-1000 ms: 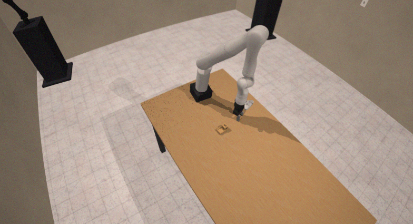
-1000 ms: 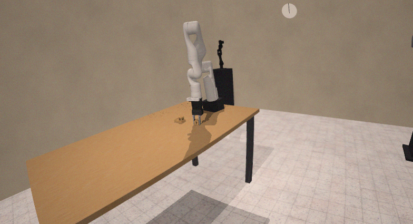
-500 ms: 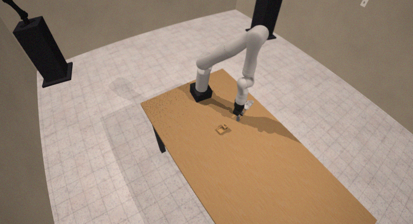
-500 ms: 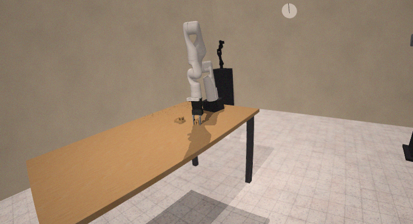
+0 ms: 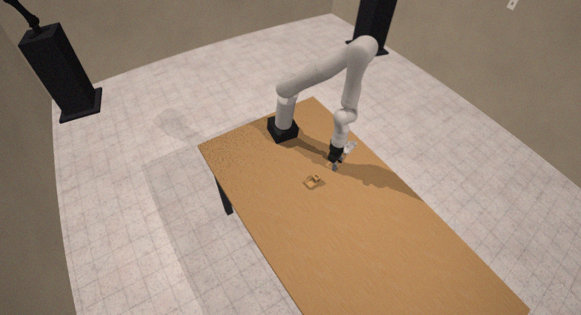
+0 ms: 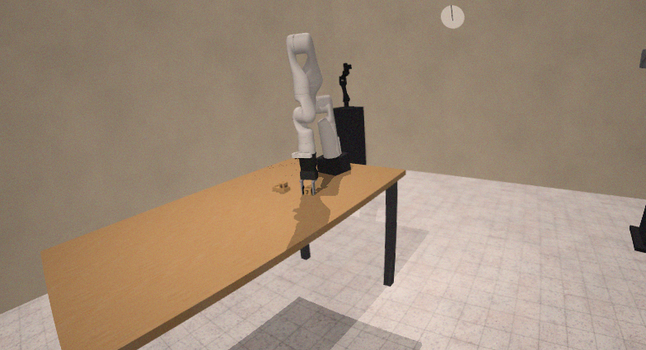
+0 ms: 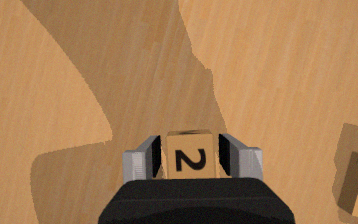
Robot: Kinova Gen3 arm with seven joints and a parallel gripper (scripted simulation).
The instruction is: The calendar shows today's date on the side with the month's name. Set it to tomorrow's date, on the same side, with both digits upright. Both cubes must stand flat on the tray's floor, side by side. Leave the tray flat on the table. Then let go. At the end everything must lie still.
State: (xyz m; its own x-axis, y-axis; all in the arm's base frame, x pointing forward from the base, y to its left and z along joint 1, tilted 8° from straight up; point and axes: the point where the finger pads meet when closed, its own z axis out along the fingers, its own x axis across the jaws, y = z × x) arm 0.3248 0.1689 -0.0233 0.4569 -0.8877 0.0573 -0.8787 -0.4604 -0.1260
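A wooden cube point(image 6: 307, 190) point(image 7: 190, 167) sits on the table between the fingers of my gripper point(image 5: 336, 165) point(image 6: 307, 188) point(image 7: 189, 148). Its top shows a 2, turned sideways in the wrist view; a side shows a 7 in the exterior view. My gripper is open, pointing down, with a gap on both sides of the cube. The small wooden tray point(image 5: 307, 185) point(image 6: 280, 191) point(image 7: 351, 186) stands apart on the table. A second cube point(image 5: 316, 177) point(image 6: 283, 184) is at the tray; a digit like an 8 is cut off at the wrist view's right edge. The month's name is not readable.
The table point(image 5: 366, 239) point(image 6: 180, 239) carries the arm's black base point(image 5: 282, 130) point(image 6: 334, 163) behind the gripper. The arm's shadow falls across the table around the gripper. Black pedestals point(image 5: 56, 70) point(image 5: 373, 18) stand on the floor away from the table.
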